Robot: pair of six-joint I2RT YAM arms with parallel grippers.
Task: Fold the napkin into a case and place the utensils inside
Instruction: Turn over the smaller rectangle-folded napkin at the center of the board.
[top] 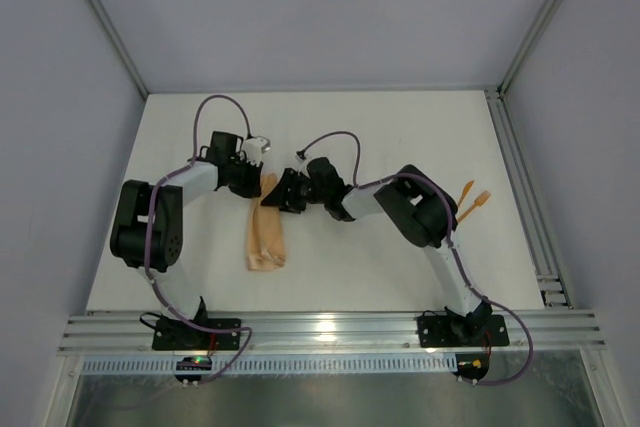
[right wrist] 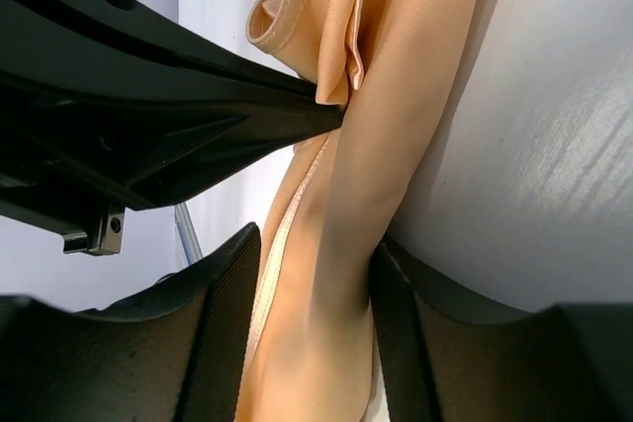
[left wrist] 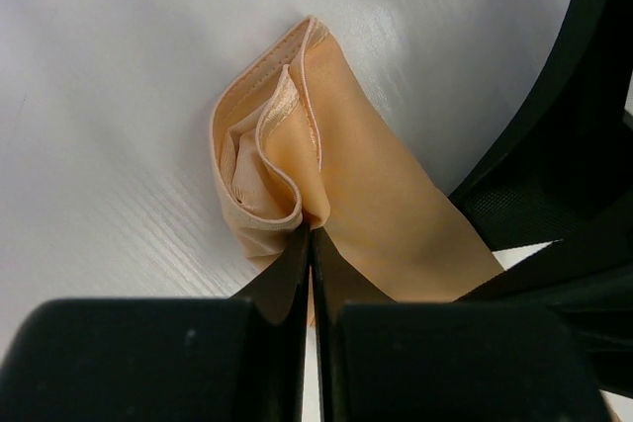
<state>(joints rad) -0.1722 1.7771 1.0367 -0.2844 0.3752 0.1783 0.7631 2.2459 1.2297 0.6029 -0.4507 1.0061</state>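
The peach-orange napkin (top: 266,242) lies as a narrow folded strip left of the table's middle. Its far end is lifted and bunched (left wrist: 287,135). My left gripper (left wrist: 313,232) is shut on a fold of that far end, its fingertips pressed together on the cloth (top: 258,185). My right gripper (right wrist: 315,244) is open and straddles the strip just beside the left one (top: 280,194). The cloth (right wrist: 415,66) runs between its two fingers and fills most of the gap. Two orange utensils (top: 473,202) lie far right on the table, away from both grippers.
Both arms crowd the same spot, with the left gripper's black fingers (right wrist: 198,116) crossing the right wrist view. A metal rail (top: 530,217) runs along the table's right side, another (top: 330,332) along the near edge. Grey walls enclose the table.
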